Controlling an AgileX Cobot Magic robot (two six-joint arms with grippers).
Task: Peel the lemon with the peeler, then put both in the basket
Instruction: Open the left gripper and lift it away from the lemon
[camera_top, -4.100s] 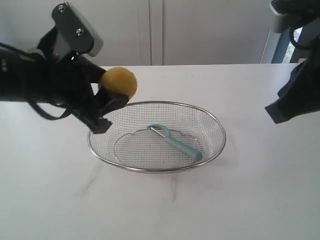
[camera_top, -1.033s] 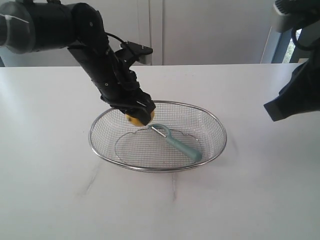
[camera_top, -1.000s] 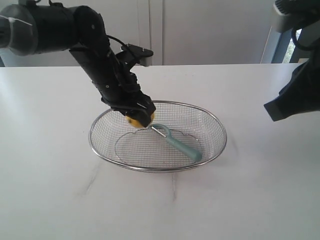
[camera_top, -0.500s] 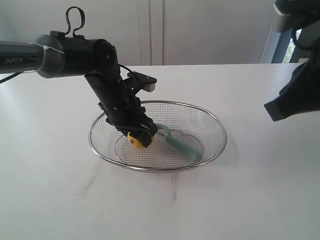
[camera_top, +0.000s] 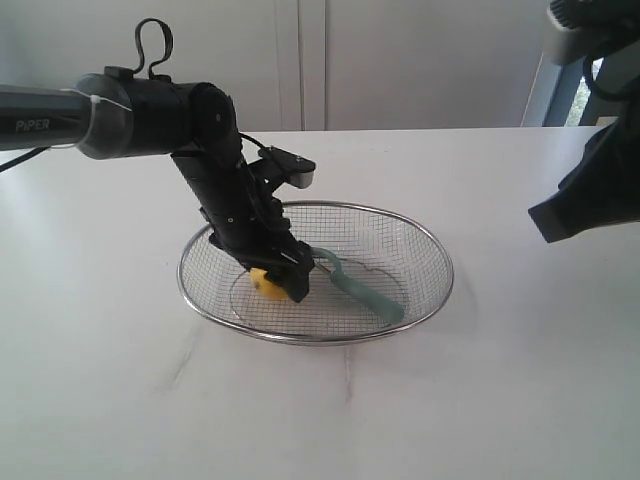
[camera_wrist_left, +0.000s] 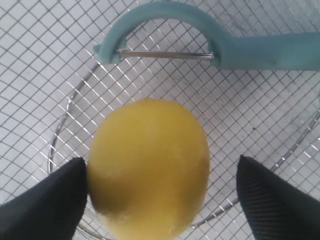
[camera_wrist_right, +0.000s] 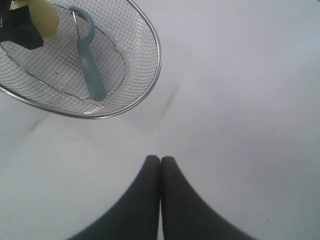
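The yellow lemon lies on the mesh floor of the silver wire basket, close to the peeler's head. My left gripper reaches down into the basket and stands open around the lemon: one finger touches it, the other stands clear with mesh showing in the gap. The teal peeler lies in the basket too, its blade end toward the lemon. My right gripper is shut and holds nothing, hanging over bare table to the right of the basket.
The white table runs around the basket on all sides. The right arm hangs at the far right edge. White cabinet doors stand behind the table.
The left gripper came down from well above the basket to its floor with the lemon, and its fingers have spread, so one finger now stands off the fruit. The right arm has not moved.
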